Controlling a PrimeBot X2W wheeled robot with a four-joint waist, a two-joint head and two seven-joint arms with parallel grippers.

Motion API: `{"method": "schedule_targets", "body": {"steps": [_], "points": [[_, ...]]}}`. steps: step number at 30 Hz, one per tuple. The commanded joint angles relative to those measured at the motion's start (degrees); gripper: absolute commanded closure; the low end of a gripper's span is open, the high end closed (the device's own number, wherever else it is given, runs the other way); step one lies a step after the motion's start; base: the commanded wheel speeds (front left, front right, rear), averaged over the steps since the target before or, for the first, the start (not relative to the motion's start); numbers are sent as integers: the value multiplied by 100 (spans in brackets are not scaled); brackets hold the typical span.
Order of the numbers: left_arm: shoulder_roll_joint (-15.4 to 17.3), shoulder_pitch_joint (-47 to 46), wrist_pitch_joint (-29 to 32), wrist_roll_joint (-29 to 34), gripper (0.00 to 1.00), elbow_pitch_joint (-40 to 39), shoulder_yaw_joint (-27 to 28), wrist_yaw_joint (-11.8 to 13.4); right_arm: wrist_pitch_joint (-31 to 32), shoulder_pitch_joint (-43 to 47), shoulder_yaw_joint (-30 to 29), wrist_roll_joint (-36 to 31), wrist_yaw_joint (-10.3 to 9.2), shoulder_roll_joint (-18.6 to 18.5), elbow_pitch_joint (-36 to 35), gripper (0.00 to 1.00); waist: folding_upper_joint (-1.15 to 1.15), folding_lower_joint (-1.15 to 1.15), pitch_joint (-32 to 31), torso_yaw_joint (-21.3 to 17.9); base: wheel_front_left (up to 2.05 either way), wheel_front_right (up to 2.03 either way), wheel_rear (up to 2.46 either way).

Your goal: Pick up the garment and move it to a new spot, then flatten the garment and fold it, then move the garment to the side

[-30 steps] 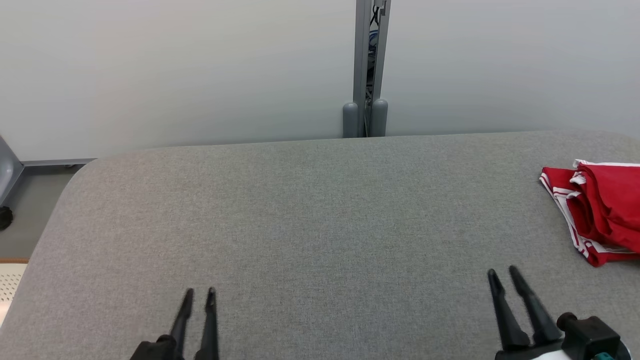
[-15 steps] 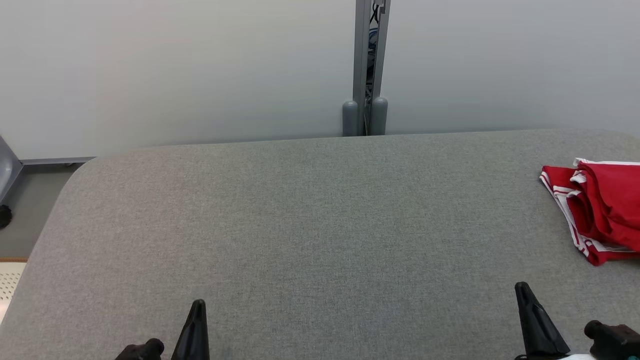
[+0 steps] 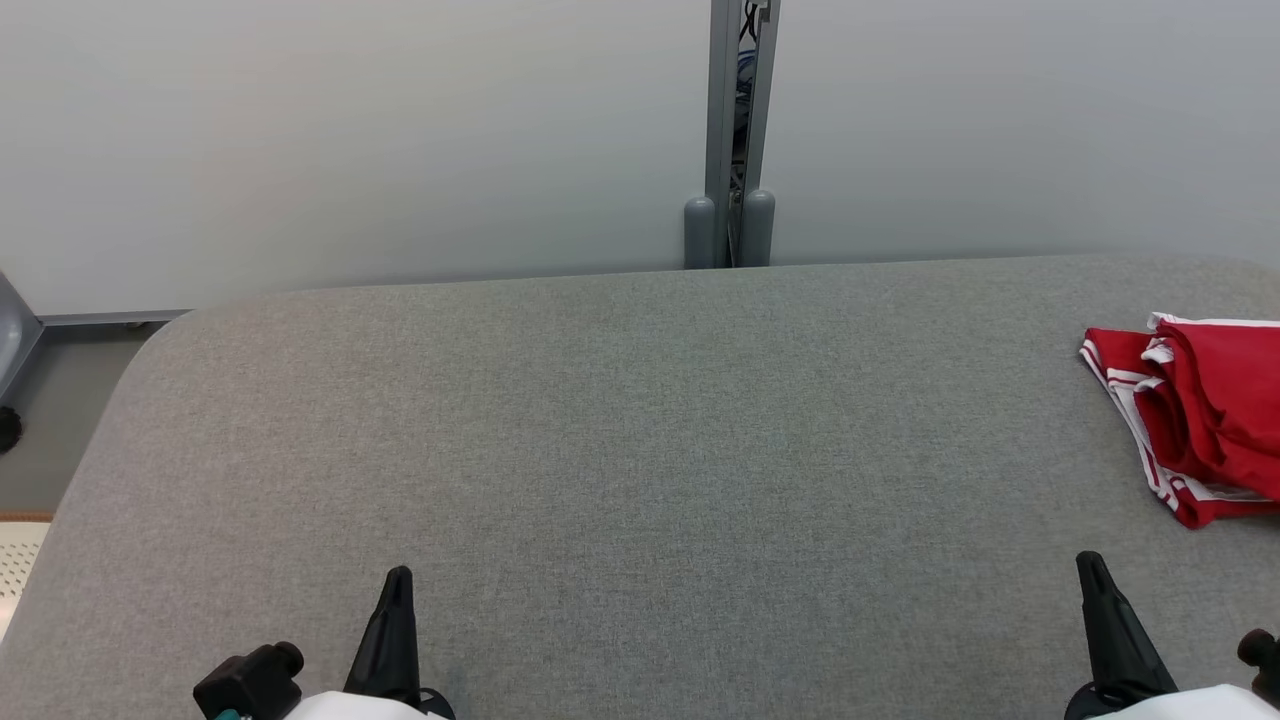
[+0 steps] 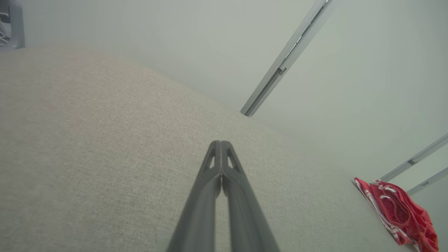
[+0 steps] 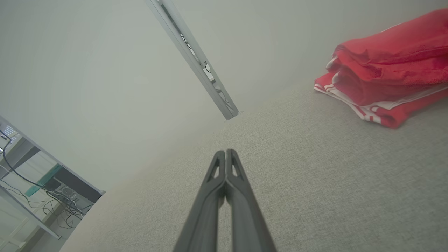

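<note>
Garment (image 3: 1205,420), red with white stripes, lies at 3 o'clock on the surface (image 3: 640,450), close to the right edge and cut off by the border of the head view. It is gathered in thick layers, not spread flat. In my right wrist view it (image 5: 385,77) looks like a loose stack, one layer over another. I cannot tell whether this is a tidy fold.

My left end effector (image 3: 397,588) is at 7 o'clock and my right end effector (image 3: 1092,570) is at 5 o'clock, both near the front edge. Each has its two fingers pressed together with nothing between them. Both are well apart from the garment.

I judge that this fits two stages. Either the garment waits at the side to be carried to a new spot, or it is folded and put aside. The pictures do not decide, so I name no move. The cloth is soft and layered, so I think a pinch on the top layer alone would pull the stack apart.

The surface is grey woven cloth with rounded corners. Behind it, at 12 o'clock, stands a pale wall (image 3: 350,150) with a metal post (image 3: 722,120). At 9 o'clock a strip of floor (image 3: 60,420) shows.
</note>
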Motion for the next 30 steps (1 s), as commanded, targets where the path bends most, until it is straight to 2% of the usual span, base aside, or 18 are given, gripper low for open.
{"method": "schedule_targets", "body": {"steps": [1,30], "points": [[18,-203,28,-236,100,-37,-2,-75,66,-160,-82,263,0,-83,-53,100,0,0,3,-1,0,0,0],[26,-753,311,-2415,100,193,-1,-473,741,-352,-631,2601,0,-249,13,100,0,0,75,-12,0,0,0]]}}
